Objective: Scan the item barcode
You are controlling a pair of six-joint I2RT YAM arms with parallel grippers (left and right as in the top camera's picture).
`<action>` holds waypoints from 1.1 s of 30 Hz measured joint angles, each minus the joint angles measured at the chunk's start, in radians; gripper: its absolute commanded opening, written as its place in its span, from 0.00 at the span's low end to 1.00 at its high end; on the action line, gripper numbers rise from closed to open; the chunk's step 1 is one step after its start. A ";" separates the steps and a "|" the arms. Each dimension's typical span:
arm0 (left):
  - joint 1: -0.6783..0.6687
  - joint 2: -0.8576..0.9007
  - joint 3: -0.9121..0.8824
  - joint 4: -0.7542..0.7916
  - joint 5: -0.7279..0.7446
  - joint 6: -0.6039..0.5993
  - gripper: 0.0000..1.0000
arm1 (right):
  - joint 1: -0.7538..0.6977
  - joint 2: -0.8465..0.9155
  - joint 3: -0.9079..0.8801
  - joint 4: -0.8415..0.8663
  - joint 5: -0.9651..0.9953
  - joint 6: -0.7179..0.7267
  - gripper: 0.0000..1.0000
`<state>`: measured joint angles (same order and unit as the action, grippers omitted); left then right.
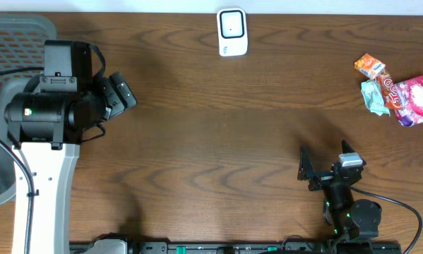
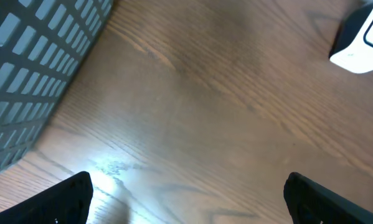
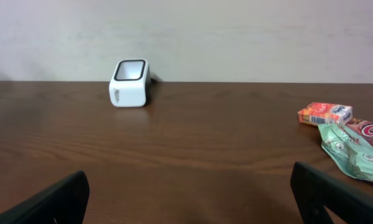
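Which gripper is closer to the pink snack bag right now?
Right. The right gripper is short of the pink snack bag, on the same side; the left gripper is far across, by the grey basket.

Even light — blurred glare on table [image 2: 111, 169]

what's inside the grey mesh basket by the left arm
Only bare mesh shows in the visible corner of the basket; the left arm covers the rest, so anything there is hidden.
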<state>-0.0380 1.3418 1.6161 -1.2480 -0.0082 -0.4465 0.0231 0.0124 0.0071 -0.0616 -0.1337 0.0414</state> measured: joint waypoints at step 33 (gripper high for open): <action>-0.031 -1.153 -1.208 0.658 -0.070 0.122 0.98 | 0.000 -0.001 0.000 0.000 0.001 0.000 0.99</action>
<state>-0.0685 0.1890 0.4080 -0.5900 -0.0780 -0.3248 0.0231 0.0116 0.0071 -0.0612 -0.1329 0.0414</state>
